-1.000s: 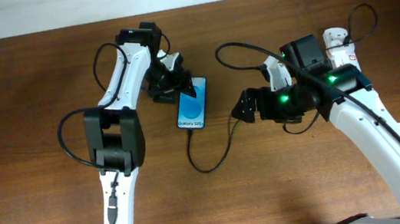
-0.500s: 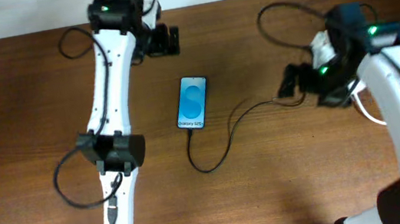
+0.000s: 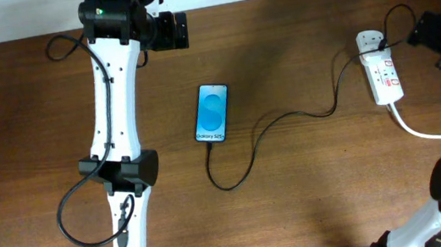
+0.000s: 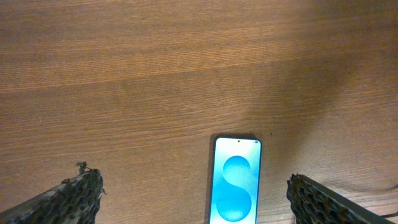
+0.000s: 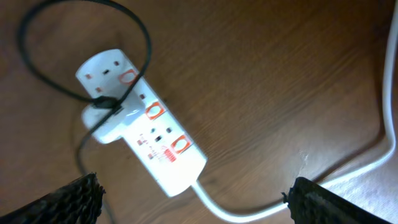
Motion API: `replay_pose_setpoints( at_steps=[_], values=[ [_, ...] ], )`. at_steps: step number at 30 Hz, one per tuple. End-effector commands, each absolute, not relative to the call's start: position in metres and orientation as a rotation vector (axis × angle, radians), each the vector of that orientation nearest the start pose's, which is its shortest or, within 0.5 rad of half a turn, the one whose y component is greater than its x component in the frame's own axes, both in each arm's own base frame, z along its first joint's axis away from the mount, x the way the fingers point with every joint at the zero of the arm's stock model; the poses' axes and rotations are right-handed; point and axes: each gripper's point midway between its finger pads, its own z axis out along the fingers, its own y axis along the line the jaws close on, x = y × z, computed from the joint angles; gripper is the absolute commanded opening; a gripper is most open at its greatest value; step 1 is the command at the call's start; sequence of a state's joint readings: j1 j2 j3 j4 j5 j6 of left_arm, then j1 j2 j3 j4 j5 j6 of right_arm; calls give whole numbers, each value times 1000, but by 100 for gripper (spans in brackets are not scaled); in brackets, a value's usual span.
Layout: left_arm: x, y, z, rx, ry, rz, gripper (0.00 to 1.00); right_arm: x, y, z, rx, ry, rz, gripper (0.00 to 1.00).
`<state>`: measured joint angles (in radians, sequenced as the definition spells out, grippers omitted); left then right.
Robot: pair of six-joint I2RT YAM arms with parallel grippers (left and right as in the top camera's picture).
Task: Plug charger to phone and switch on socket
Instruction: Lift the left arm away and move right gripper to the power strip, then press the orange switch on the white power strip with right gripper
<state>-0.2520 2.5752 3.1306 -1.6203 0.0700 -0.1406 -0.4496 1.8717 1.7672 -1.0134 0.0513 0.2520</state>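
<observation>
The phone (image 3: 212, 113) lies flat mid-table, its light-blue screen up; it also shows in the left wrist view (image 4: 236, 186). The thin black charger cable (image 3: 288, 116) runs from the phone's near end, loops, and reaches the white socket strip (image 3: 383, 78) at the right. In the right wrist view the white plug adapter (image 5: 107, 121) sits in the strip (image 5: 163, 144). My left gripper (image 3: 176, 30) is open and empty, raised behind the phone (image 4: 194, 185). My right gripper (image 3: 433, 31) is open and empty, raised to the right of the strip (image 5: 193, 190).
The strip's thick white cord (image 3: 427, 132) runs off to the right table edge and shows in the right wrist view (image 5: 261, 208). The wall edge runs along the back of the table, just behind the left gripper.
The left gripper has pulled back from the phone to the table's far edge. The right gripper has swung right and away, uncovering the socket strip. Phone has not moved.
</observation>
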Motion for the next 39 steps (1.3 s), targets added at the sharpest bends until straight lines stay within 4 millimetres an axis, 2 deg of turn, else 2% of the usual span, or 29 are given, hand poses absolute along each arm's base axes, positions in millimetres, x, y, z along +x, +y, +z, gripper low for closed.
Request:
replay_pose_setpoints(
  at_steps=[1,3,5,9,14,17,27,34,39],
  values=[
    [518,-140,225,142,2637,-209,99,420,-212,144,778,2625,-50,98],
    [519,-140,225,142,2637,-209,99,423,-224,123,810,2639,-47,98],
    [519,-140,225,142,2637,-209,99,436,-231,105,810,2620,1,98],
    [519,-140,225,142,2637,-209,99,452,-238,78,804,2607,13,98],
    [519,-140,225,142,2637,-209,99,461,-243,47,808,2616,23,98],
    [518,-140,225,143,2637,-209,99,459,-241,40,812,2630,28,99],
    [519,-140,225,142,2637,-209,99,463,-232,38,742,2640,102,98],
    [519,-140,225,142,2637,-209,99,458,-230,13,763,2689,120,98],
    [519,-140,225,142,2637,-209,99,457,-226,12,763,2696,145,98]
  ],
)
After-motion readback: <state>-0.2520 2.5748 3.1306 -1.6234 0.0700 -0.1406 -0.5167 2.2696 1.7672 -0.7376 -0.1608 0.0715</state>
